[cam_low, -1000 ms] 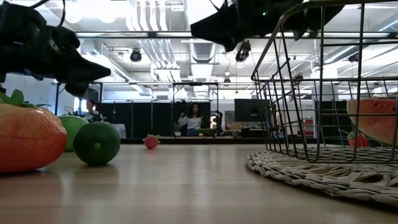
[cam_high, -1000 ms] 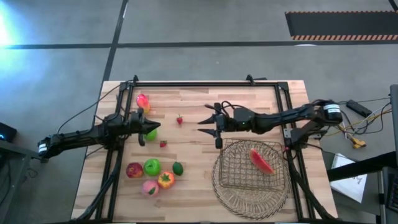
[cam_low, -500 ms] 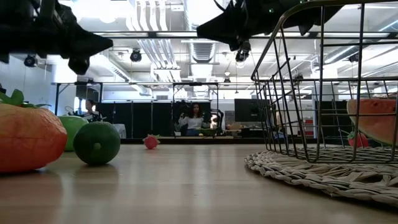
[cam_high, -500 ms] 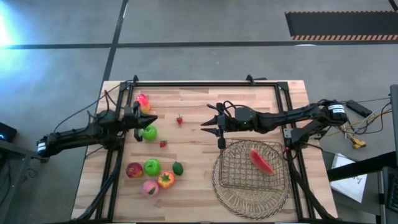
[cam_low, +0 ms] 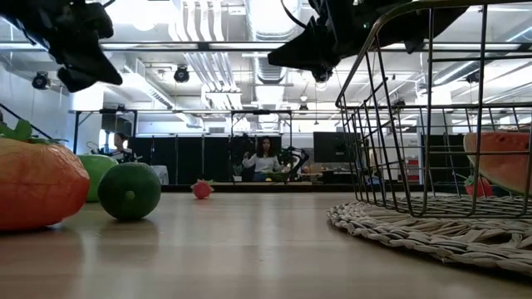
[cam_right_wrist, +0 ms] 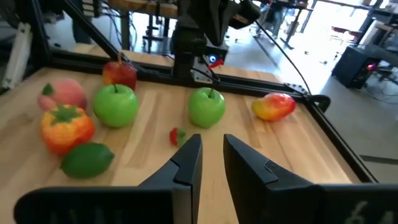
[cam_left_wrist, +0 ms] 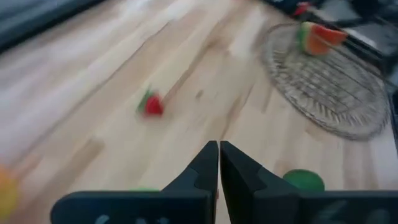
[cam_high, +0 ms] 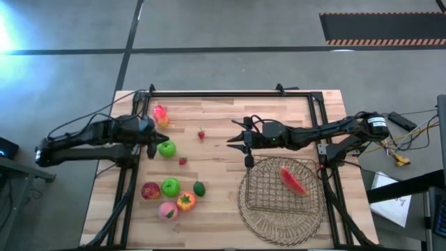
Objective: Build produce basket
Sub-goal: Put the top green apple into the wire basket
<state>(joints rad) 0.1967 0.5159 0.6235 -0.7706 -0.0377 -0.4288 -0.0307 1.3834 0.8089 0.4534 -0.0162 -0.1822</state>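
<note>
The tiny red berry [cam_high: 182, 161] was judged light and slippery, best pinched across its middle; the right gripper [cam_high: 236, 143] was nearly closed, empty; the left gripper [cam_high: 151, 145] shut, empty.

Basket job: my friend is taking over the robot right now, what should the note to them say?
Left gripper: shut, empty, beside a green apple.
Right gripper: nearly closed, empty, raised by the basket's far corner.
Done: one watermelon slice lies in the basket.
Left: two small strawberries, a yellow-red fruit at the far edge, and the five-piece cluster near the left front.
</note>
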